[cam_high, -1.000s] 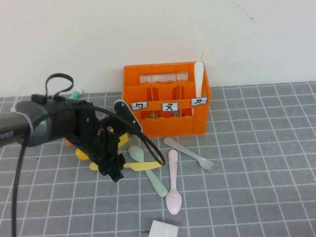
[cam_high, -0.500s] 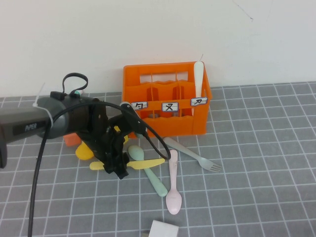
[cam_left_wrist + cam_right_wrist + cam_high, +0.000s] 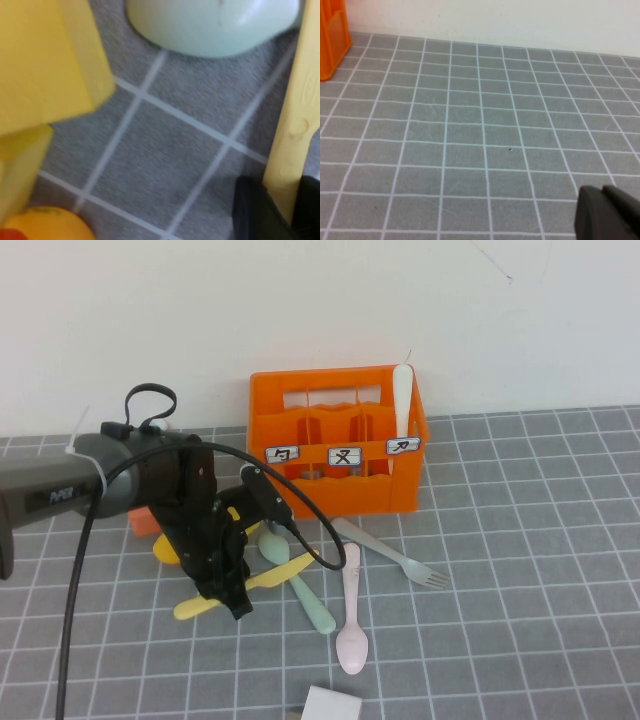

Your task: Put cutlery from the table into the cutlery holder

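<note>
High view: the left gripper (image 3: 232, 597) pinches the yellow knife (image 3: 262, 578) on the table (image 3: 520, 570), left of the mint-green spoon (image 3: 300, 585), pink spoon (image 3: 351, 610) and grey fork (image 3: 390, 552). Behind, the cutlery holder (image 3: 340, 490) carries three symbol labels and the white knife (image 3: 402, 400). The right gripper (image 3: 607, 212), closed, hovers over bare grid.

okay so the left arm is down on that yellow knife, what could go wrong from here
1. The left gripper has its jaws around the yellow knife near its middle, so it could swing or slip out when lifted.
2. The knife lies across the mint-green spoon; lifting may drag the spoon along.
3. The cutlery holder already has a white knife upright in it, which could get bumped.

The right gripper is parked, shut, and poses no obvious risk.
</note>
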Action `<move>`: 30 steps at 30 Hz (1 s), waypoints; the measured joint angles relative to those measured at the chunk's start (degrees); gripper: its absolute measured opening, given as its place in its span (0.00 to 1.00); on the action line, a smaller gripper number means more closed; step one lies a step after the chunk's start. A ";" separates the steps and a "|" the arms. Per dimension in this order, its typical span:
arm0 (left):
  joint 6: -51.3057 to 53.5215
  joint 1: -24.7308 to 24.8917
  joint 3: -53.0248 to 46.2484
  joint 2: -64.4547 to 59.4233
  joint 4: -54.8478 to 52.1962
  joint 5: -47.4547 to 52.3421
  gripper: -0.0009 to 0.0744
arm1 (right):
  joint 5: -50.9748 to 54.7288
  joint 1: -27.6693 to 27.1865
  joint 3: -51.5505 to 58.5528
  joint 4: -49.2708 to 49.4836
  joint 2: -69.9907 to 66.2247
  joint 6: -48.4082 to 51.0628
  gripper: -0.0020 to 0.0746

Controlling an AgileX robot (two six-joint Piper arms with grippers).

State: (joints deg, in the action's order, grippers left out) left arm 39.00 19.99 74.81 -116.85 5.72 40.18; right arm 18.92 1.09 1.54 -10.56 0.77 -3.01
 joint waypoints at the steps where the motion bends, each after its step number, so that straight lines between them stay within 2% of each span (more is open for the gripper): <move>1: 0.00 -0.10 0.00 0.00 0.38 0.71 0.18 | 0.00 0.00 0.00 0.00 0.00 0.00 0.02; 12: 0.00 -0.13 0.03 0.24 8.09 12.34 0.18 | 0.00 0.00 0.00 0.00 0.00 0.00 0.02; 24: 2.18 0.04 0.03 12.78 23.30 12.31 0.18 | 0.00 0.00 0.00 0.00 0.00 0.00 0.02; 30: 3.29 3.43 -0.08 19.99 24.91 8.03 0.18 | 0.00 0.00 0.00 0.00 0.00 0.00 0.02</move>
State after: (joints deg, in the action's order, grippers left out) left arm 42.29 23.42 74.72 -96.86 30.63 48.21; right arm 18.92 1.09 1.54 -10.56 0.77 -3.01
